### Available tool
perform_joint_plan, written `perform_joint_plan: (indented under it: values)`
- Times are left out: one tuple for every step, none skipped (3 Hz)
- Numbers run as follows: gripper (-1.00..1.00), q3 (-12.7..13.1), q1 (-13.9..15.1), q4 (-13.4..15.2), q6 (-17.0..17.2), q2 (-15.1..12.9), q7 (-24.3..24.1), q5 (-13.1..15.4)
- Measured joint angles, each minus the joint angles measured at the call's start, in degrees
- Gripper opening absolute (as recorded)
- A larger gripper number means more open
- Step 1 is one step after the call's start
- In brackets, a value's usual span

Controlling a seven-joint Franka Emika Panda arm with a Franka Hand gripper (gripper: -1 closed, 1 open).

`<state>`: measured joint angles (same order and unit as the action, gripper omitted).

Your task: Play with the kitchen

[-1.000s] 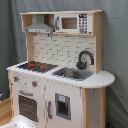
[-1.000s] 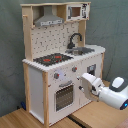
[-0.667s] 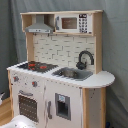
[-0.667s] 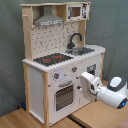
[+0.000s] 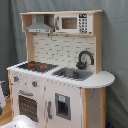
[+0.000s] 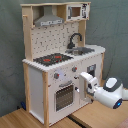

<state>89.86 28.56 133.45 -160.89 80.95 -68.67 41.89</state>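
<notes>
A: Hand (image 6: pixel 82 80) status? Second exterior view only, it's sitting right at the front of the kitchen (image 6: pixel 57 60), beside the oven door (image 6: pixel 64 96), around knob height.

B: Fingers spread or pinched?

A: Cannot tell, the white arm (image 6: pixel 107 91) is blocking and the tip is merging into the white front panel. Not confirming contact either.

B: Kitchen position?

A: Standing upright on the wooden tabletop (image 6: pixel 30 120), grey curtain (image 6: pixel 10 50) hanging behind it. Arm is coming in from the second exterior view's right.

B: Features showing?

A: Black-red hob (image 6: pixel 52 59) lying on the counter, steel sink (image 6: pixel 82 50) next to it, black faucet (image 6: pixel 74 39) arching over the sink. Grey hood (image 6: pixel 48 21) sitting up top above the pegboard back (image 6: pixel 57 37).

B: First exterior view?

A: Same kitchen (image 5: pixel 60 70) filling most of the frame, and a white blurry shape (image 5: pixel 17 121) showing at the bottom edge.
</notes>
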Motion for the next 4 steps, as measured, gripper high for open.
perform_joint_plan:
  values:
    - [1.00,1.2,1.1,0.4,-1.1,1.7,-6.4,0.0]
    - [1.00,1.9,1.4,1.1,-1.9,3.3,-12.2,0.0]
    - [1.00,3.3,1.6,3.3,-2.5,4.2,-17.8,0.1]
    - [1.00,5.1,2.1,7.6,-2.8,4.2,-21.3,0.2]
